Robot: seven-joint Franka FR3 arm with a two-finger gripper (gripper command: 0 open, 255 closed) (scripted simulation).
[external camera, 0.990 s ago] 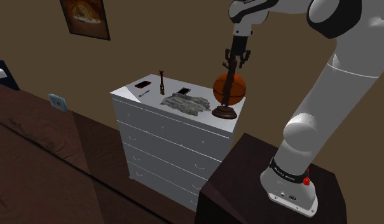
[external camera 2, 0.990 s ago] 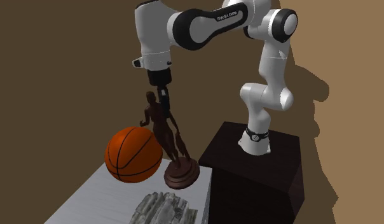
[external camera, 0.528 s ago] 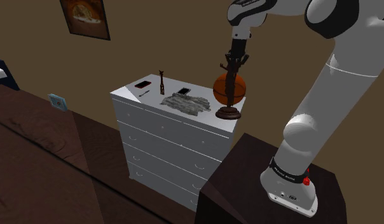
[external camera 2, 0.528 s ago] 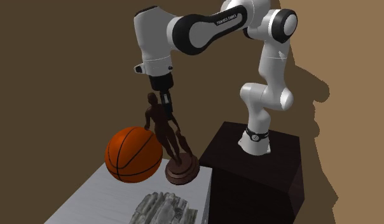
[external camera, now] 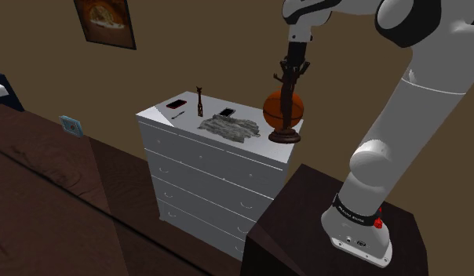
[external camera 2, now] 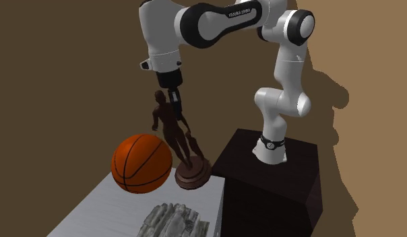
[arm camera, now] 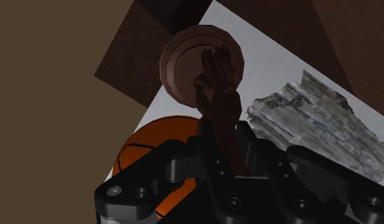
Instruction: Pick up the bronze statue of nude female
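We saw our gripper [external camera 2: 174, 104] clamped on the statue [external camera 2: 170, 128] near its top, basketball [external camera 2: 141, 163] just beside it, white dresser [external camera: 212, 168] beneath

White Franka arm [external camera: 422, 94] of rounded tubular links with dark joints — one dark band bears white lettering [external camera 2: 240, 11], the base flange [external camera: 357, 235] carries a black collar and small red marks — ending in an all-black gripper [arm camera: 226, 137] with round screw recesses.
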